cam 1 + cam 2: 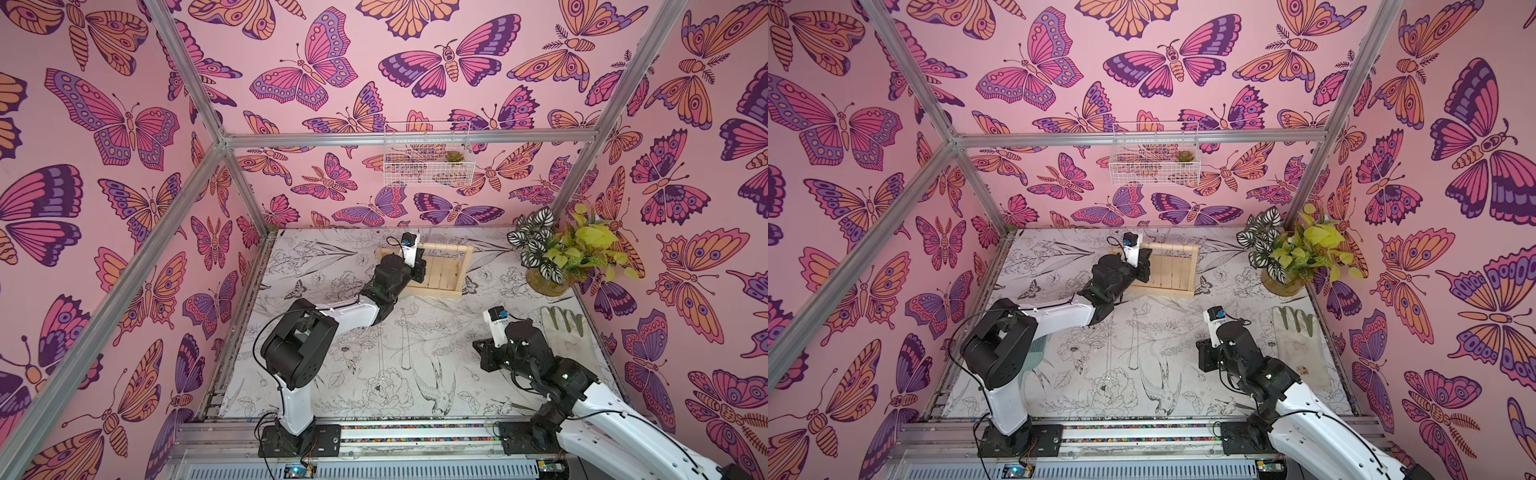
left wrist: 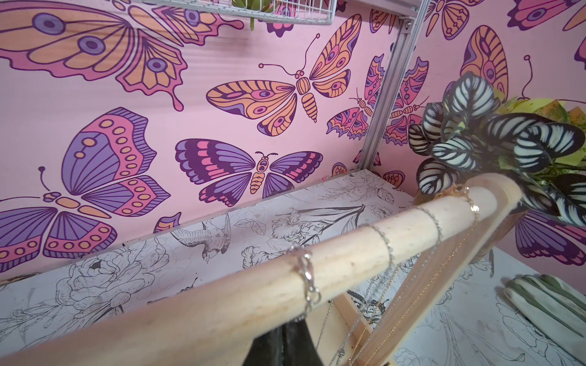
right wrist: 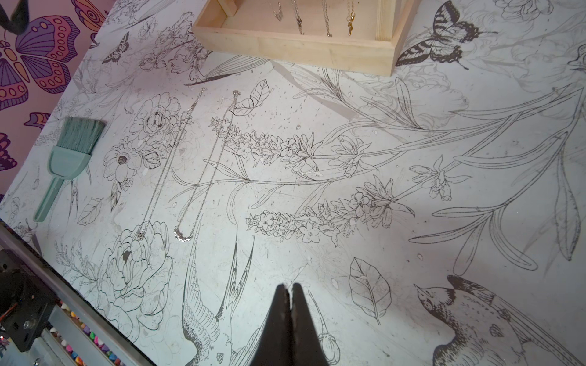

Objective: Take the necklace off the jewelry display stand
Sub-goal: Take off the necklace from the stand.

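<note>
The jewelry display stand (image 1: 440, 272) is set at the back of the table (image 1: 449, 332). The necklace (image 2: 306, 277) is hung over its top crossbar (image 2: 222, 304), at the end nearest the left arm. It is a silver chain with fat links. Other thinner chains (image 2: 385, 244) are hung further along the same bar.

The left gripper (image 2: 290, 332) is placed just under the bar, and its fingers are shut tight. The necklace is seen to run down right to them, but the spot is hidden by the bar, so it cannot be told if the chain is pinched. The right gripper (image 3: 290, 290) is shut on nothing, above the table and well apart from the stand.

The necklace is judged to be very light, floppy and slippery. It is best pinched on the hanging part just below the bar, then lifted up and over. It could be snapped by a hard tug, the light stand could be tipped, and the chains beside it could get tangled.
</note>
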`<state>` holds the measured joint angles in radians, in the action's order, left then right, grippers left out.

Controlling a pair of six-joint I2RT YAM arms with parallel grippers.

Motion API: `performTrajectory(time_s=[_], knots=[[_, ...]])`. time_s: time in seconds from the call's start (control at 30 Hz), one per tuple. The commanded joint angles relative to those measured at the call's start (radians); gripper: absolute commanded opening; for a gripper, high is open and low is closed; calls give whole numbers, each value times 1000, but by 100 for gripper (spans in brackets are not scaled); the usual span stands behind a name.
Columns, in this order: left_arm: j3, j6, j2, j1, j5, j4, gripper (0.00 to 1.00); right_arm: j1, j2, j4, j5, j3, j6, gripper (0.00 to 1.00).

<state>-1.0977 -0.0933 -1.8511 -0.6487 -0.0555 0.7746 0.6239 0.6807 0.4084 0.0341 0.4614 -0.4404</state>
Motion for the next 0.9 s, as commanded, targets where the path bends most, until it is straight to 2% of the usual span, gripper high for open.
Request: performTrajectory(time_s=[0.0,0.87], knots=[[31,21,45,11,-33,-35,0,-4,3,5,-10,0,11,0],[113,44,148,82,-37,-52,0,-3,28,-23,2,2,7,0]])
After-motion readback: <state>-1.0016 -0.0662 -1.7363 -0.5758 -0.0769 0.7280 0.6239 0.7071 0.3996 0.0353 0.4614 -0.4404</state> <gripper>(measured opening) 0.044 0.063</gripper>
